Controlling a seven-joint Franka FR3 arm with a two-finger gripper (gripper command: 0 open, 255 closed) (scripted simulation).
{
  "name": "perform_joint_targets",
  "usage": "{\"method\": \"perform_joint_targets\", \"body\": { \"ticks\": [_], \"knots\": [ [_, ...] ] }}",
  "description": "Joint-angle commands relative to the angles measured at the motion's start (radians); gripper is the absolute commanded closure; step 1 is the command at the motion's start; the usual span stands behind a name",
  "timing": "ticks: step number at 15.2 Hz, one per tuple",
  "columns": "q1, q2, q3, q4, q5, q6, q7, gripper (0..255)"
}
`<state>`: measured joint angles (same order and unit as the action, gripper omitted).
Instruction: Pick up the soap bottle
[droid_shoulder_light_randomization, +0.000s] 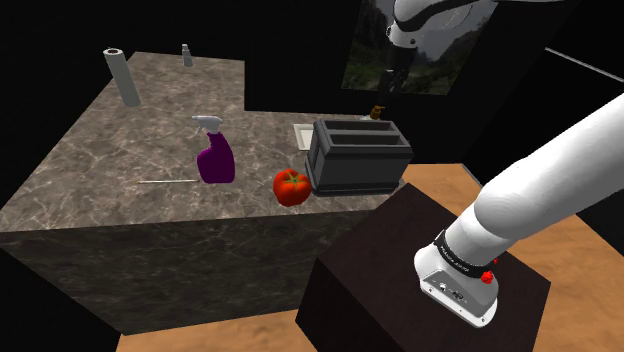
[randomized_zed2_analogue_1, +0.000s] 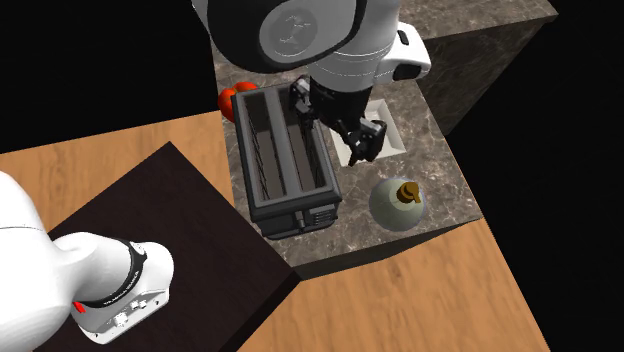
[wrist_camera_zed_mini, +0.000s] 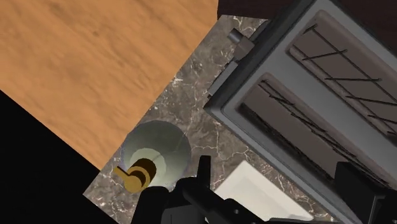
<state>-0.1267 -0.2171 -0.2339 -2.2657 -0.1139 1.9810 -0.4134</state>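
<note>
Gripper (randomized_zed2_analogue_1: 362, 142) spread wide, empty, above toaster's (randomized_zed2_analogue_1: 285, 160) side. Soap bottle (randomized_zed2_analogue_1: 398, 200) near toaster's end, seemingly off-centre from gripper; descending now could clip, topple it.

The worktop (droid_shoulder_light_randomization: 120, 120) is mottled grey-brown stone, threaded with pale veins. The soap bottle (randomized_zed2_analogue_1: 385, 208) has a pale grey-green body and a brassy gold pump. The toaster (droid_shoulder_light_randomization: 358, 155) is dark grey, its slots darker still; the tomato (droid_shoulder_light_randomization: 291, 186) is bright red — the spray bottle (droid_shoulder_light_randomization: 215, 160) purple with a light grey trigger head. A roll (droid_shoulder_light_randomization: 122, 77) is plain grey, a square dish (wrist_camera_zed_mini: 254, 191) white. The floor (wrist_camera_zed_mini: 95, 57) is orange-brown wood grain. The stand (droid_shoulder_light_randomization: 400, 270) is very dark brown. The arm (droid_shoulder_light_randomization: 560, 170) is white with dark joints and a small red spot (droid_shoulder_light_randomization: 487, 277) near its base — the hand (randomized_zed2_analogue_1: 363, 142) white with black fingers.
</note>
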Motion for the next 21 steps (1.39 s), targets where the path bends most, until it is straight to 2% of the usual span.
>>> {"method": "perform_joint_targets", "body": {
  "ticks": [1,8,15,21],
  "knots": [
    [-0.006,0.073,-0.018,0.037,0.009,0.037,-0.026,0],
    [-0.048,0.333,-0.067,0.207,0.071,0.121,-0.133,0],
    [-0.117,0.591,-0.075,0.431,0.15,0.147,-0.226,0],
    [-0.123,0.634,-0.068,0.407,0.164,0.212,-0.23,0]
  ]
}}
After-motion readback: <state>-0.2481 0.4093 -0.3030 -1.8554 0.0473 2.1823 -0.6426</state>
